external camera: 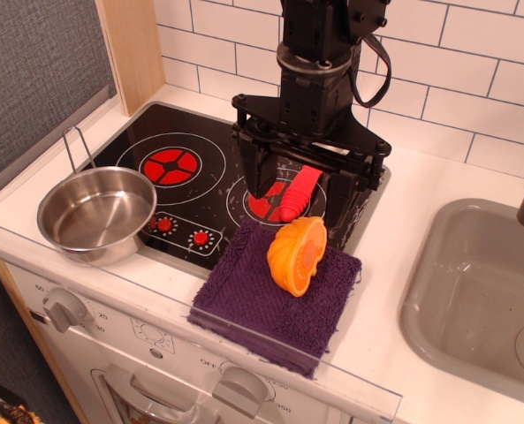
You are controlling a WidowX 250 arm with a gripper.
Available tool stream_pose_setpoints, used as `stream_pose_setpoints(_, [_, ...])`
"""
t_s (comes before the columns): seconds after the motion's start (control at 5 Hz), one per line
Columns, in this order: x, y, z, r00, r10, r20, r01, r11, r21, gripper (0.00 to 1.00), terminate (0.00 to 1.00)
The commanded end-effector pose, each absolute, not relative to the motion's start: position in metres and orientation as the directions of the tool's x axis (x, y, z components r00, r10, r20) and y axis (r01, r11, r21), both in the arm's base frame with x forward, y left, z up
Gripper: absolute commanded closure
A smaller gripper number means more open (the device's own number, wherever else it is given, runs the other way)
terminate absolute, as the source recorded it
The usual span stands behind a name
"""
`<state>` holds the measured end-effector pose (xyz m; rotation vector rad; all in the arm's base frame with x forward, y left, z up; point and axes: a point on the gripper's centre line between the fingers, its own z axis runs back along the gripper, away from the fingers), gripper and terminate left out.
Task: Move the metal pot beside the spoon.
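Gripper [301, 181] hanging spread, gripping nothing, over spoon [297, 196] on stove [200, 146]; pot [97, 215] sitting apart toward nine o'clock.

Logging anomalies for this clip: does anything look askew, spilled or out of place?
Nothing is spilled or damaged. Two things sit oddly: the metal pot overhangs the stove's front-left edge rather than sitting on a burner, and the purple cloth lies skewed, one corner overlapping the stove, with the orange ridged toy tipped on its side.
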<state>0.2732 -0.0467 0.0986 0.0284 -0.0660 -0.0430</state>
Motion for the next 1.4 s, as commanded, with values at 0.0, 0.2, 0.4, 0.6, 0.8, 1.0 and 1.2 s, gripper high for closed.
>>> stream_pose_setpoints(0.0, [0.273,-0.047,0.099,0.997,-0.044,0.065,0.042,0.999,0.03,0.0,0.0])
stream_pose_setpoints(0.2, [0.255,-0.021,0.102,0.997,-0.003,0.079,-0.001,0.999,0.046,0.0,0.0])
stream_pose_setpoints(0.4, [0.233,0.01,0.107,0.993,0.058,0.104,-0.064,0.997,0.047,0.0,0.0])
stream_pose_setpoints(0.6, [0.222,0.037,0.099,0.995,0.055,0.089,-0.06,0.997,0.049,0.0,0.0])
stream_pose_setpoints(0.8, [0.227,0.059,0.065,0.999,-0.013,0.044,0.011,1.0,0.029,0.0,0.0])
stream_pose_setpoints(1.0, [0.24,0.075,0.043,0.998,-0.06,0.009,0.06,0.997,0.05,0.0,0.0])
stream_pose_setpoints(1.2, [0.249,0.088,0.031,0.998,-0.062,-0.02,0.063,0.996,0.058,0.0,0.0])
